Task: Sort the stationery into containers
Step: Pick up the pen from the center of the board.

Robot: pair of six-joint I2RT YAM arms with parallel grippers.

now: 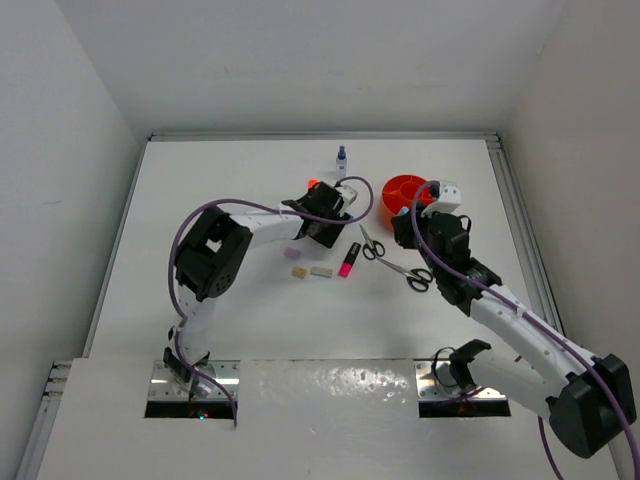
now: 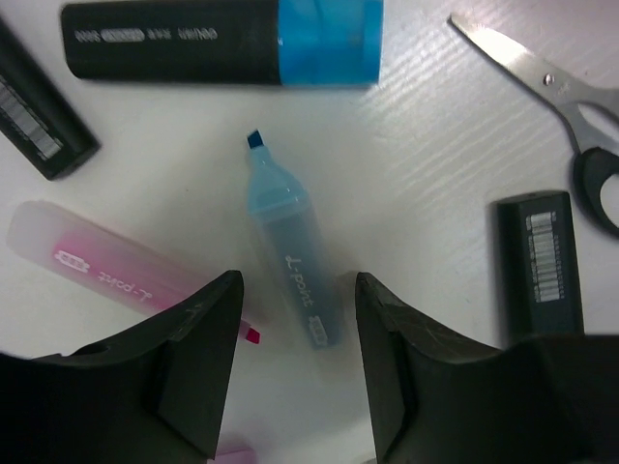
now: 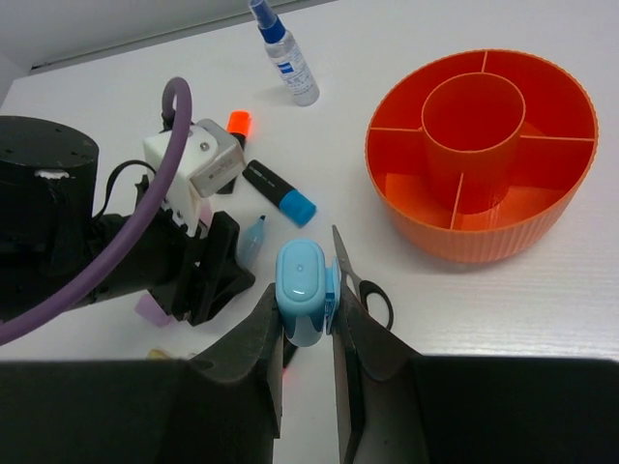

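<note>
In the left wrist view the left gripper stood released, its jaws to either side of the uncapped blue highlighter at the middle of the frame. We judged that closing could go wrong here. The pink highlighter at lower left lay with its tip just beside the left jaw and might be pinched or pushed as well, and the slanted blue barrel might turn.

In the right wrist view the right gripper was clenched on a light blue cap at lower centre, well apart from the orange tub at upper right. Such a small piece might slip out on the way.

Both highlighters read "L-point". The black marker at right showed a barcode, and the label on the bottle we could not read.
</note>
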